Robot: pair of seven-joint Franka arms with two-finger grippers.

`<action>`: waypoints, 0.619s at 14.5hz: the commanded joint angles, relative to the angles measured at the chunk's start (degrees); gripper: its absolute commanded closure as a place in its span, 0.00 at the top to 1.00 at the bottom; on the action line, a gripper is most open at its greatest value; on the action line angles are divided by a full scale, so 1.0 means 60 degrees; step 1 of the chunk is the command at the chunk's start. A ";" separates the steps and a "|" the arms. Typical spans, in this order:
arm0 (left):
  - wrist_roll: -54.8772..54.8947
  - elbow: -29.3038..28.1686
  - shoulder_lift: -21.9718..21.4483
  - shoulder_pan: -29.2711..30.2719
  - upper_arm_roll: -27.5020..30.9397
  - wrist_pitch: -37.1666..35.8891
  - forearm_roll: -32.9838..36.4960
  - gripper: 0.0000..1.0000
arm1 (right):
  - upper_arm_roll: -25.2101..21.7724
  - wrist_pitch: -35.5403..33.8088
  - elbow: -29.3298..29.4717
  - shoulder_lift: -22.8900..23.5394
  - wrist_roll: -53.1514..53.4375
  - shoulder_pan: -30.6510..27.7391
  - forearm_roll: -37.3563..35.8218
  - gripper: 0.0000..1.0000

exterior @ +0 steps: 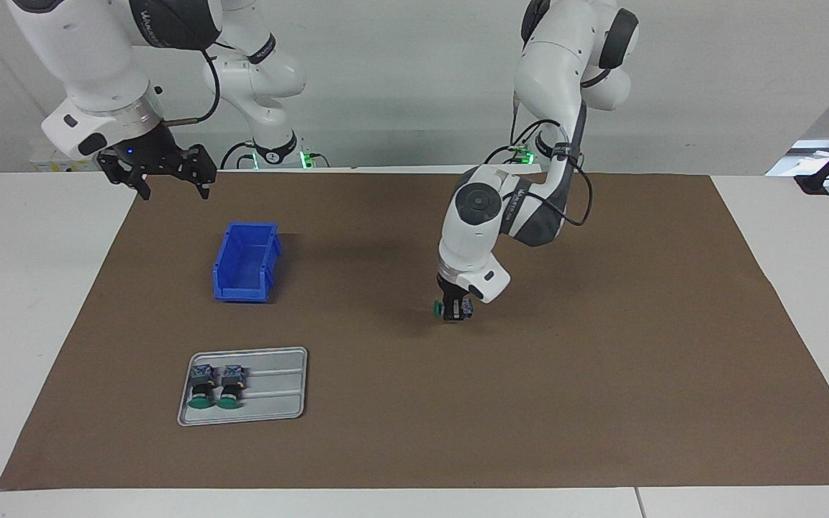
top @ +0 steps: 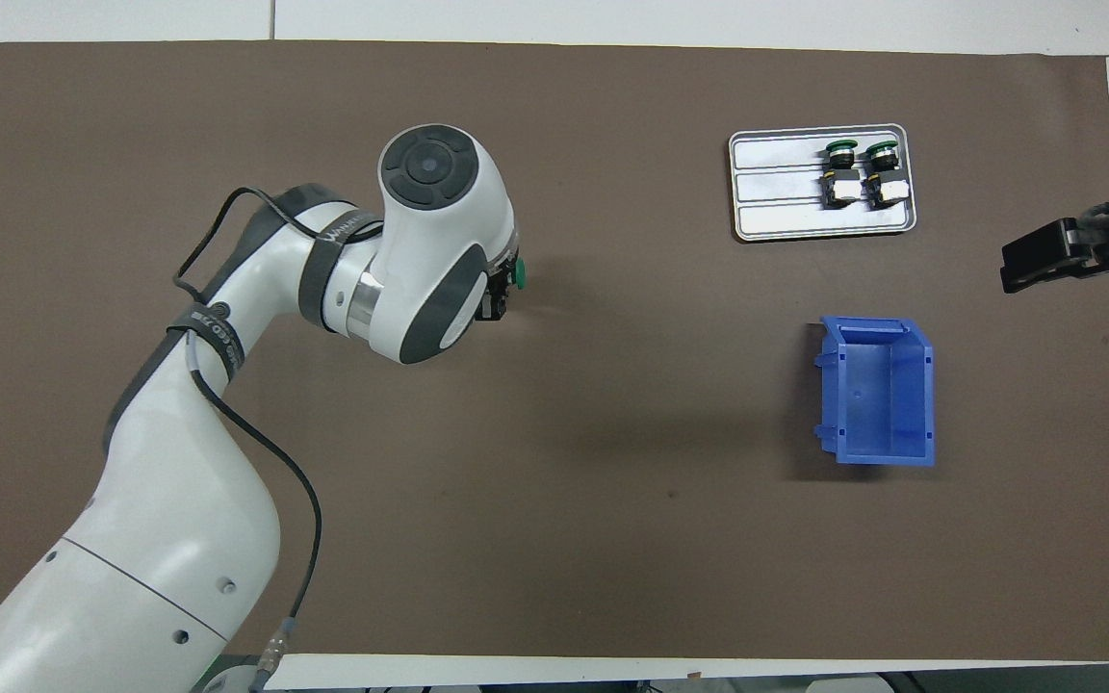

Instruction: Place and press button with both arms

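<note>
My left gripper is shut on a button at the mat, toward the left arm's half of the table. The button lies on its side, its green cap pointing toward the right arm's end; my wrist hides most of it in the overhead view. Whether it rests on the mat I cannot tell. Two more buttons lie side by side in the grey tray. My right gripper waits open and empty, raised over the right arm's end of the mat.
An empty blue plastic bin stands on the brown mat, nearer to the robots than the tray. The bin and tray both sit toward the right arm's end.
</note>
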 commanded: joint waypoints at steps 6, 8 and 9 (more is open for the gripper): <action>0.3483 -0.2421 -0.1623 0.0837 -0.0014 0.1208 -0.3483 0.05 | -0.0001 0.0038 -0.0162 -0.0137 -0.0137 -0.0031 -0.0004 0.98; 0.4668 -0.2583 -0.1653 0.0896 0.0015 0.1560 -0.4960 0.04 | -0.0001 0.0038 -0.0162 -0.0137 -0.0137 -0.0031 -0.0004 0.98; 0.5211 -0.2743 -0.1696 0.0896 0.0015 0.1619 -0.5418 0.04 | -0.0001 0.0038 -0.0162 -0.0137 -0.0137 -0.0031 -0.0004 0.98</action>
